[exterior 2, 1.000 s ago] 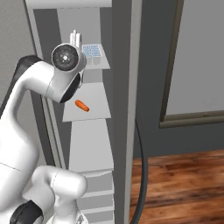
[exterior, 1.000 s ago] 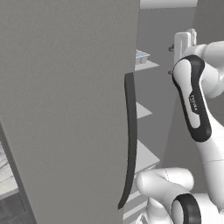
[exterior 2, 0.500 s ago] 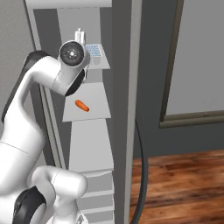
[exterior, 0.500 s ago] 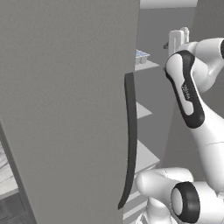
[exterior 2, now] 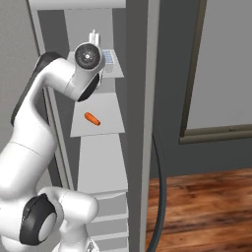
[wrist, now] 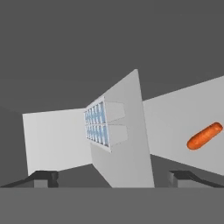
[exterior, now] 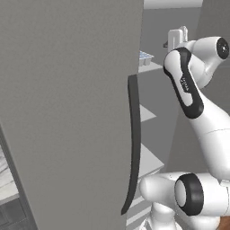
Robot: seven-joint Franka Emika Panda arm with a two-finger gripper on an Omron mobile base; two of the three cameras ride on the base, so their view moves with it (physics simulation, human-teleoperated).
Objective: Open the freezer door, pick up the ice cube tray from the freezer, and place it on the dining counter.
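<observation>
Freezer door (exterior: 67, 112) swung open, gripper (wrist: 113, 177) spread wide and empty, facing the ice cube tray (wrist: 97, 124) on an upper freezer shelf (exterior 2: 115, 74); tray likely light, rigid, slick, so best pinched across its narrow pale rim.

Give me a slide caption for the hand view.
Open gripper faces the ice cube tray on a freezer shelf, a carrot one shelf away.

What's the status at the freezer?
Gripper open, empty, facing the shelves. Freezer door swung open. Ice cube tray on its shelf, short of the fingertips. Orange item one shelf away, off the approach line.
</observation>
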